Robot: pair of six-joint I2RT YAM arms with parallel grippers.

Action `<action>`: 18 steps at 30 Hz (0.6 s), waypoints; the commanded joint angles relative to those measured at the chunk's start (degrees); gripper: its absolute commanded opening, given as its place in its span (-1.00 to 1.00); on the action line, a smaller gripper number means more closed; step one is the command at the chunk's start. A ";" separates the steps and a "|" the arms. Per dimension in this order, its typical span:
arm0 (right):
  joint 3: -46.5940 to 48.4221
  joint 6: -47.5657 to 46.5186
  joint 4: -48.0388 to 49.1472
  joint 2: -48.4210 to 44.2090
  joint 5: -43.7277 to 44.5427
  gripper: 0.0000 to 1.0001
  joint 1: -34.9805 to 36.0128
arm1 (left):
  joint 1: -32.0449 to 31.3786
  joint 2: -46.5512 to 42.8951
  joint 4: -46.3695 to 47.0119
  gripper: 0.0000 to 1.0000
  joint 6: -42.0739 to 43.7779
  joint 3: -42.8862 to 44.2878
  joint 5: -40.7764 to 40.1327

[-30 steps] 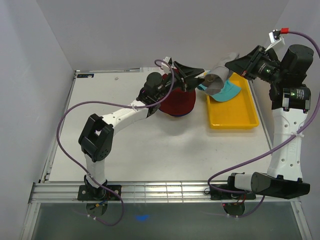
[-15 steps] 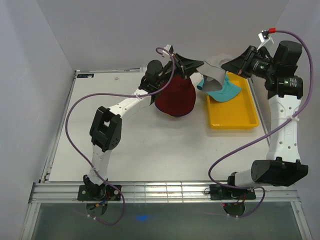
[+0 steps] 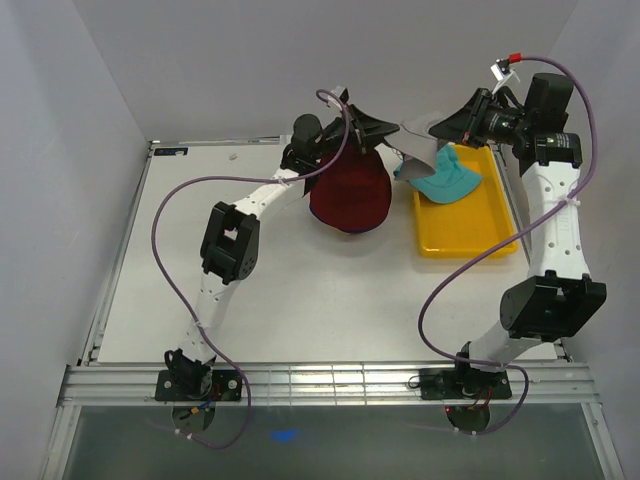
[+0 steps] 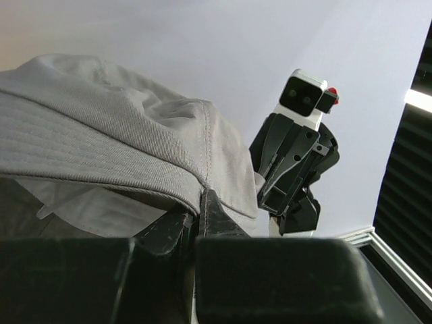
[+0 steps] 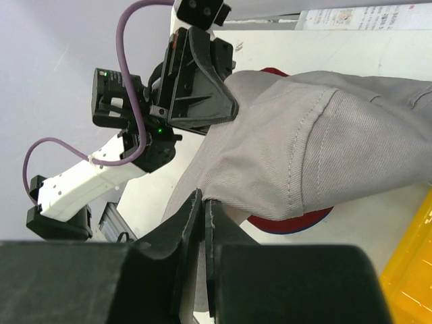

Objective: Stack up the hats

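Up close, left gripper (image 4: 198,214) is all but closed, fingertips pinching the brim seam of the light grey hat (image 4: 101,128). Right gripper (image 5: 203,202) is likewise clamped down on the grey fabric's edge. Hat hangs between the two, off the table (image 3: 300,290), upper centre of the top view.

Writing: white paper label (image 5: 364,18) at upper right of the right wrist view, print too small to read. Small sticker (image 3: 170,152) at the table's upper-left corner, also illegible.

Wrist views give twill weave, stitched seams and a paler lining under the brim; the top view does not. Only the top view shows the teal hat (image 3: 448,180), crumpled at the upper end of the yellow tray (image 3: 465,235). Dark red hat (image 3: 350,190) sits domed just left of the tray. Royal blue hat (image 3: 352,233) shows only as a thin edge beneath it. Right wrist view catches a red sliver with a blue rim below the grey cloth.
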 commanded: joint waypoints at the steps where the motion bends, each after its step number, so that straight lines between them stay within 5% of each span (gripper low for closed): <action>1: 3.31 -1.42 4.56 0.68 -2.23 -0.84 1.23 | 3.79 -0.30 5.29 -0.99 0.13 1.33 3.13; 18: 9.81 -4.67 0.17 7.36 7.61 -0.62 14.59 | 10.74 -1.18 19.79 -1.00 -4.17 -9.12 8.76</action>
